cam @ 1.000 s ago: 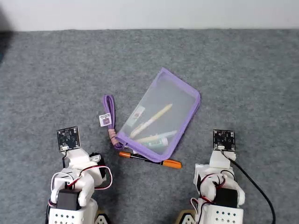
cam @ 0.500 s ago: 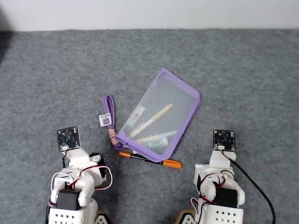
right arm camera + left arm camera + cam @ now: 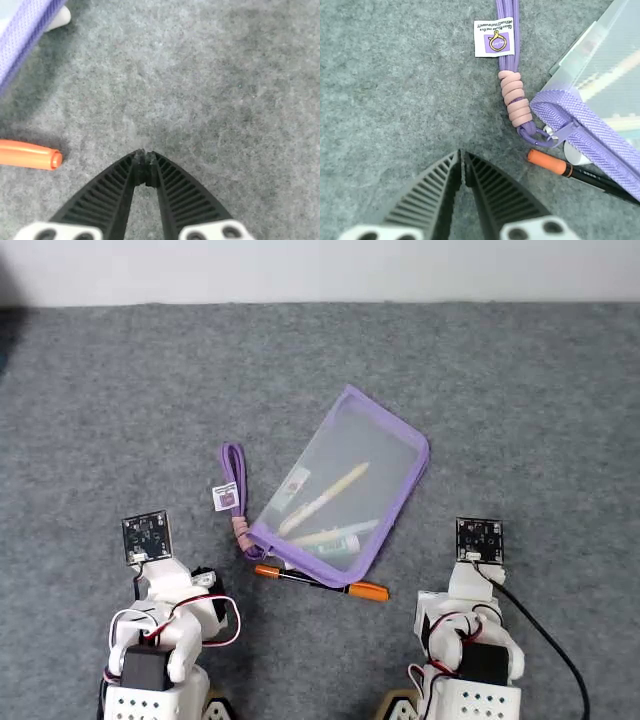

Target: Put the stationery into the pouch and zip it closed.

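While the left tool (image 3: 462,156) and right tool (image 3: 145,156) sit closed, gripping nothing, the pouch (image 3: 345,480) lies mid-frame on the tabletop (image 3: 520,390), a pen (image 3: 320,583) just beside its lower edge.

left gripper (image 3: 461,156) closed, right gripper (image 3: 145,156) closed

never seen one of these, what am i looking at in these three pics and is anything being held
Two small robot arms sit side by side on a grey mat. One picture looks down from overhead. The other two come from a camera on each wrist, so the black wedges are the left gripper and right gripper, both shut, holding nothing. On the mat lie a clear purple-edged pouch with pens inside, its strap, and an orange-capped pen beside it.
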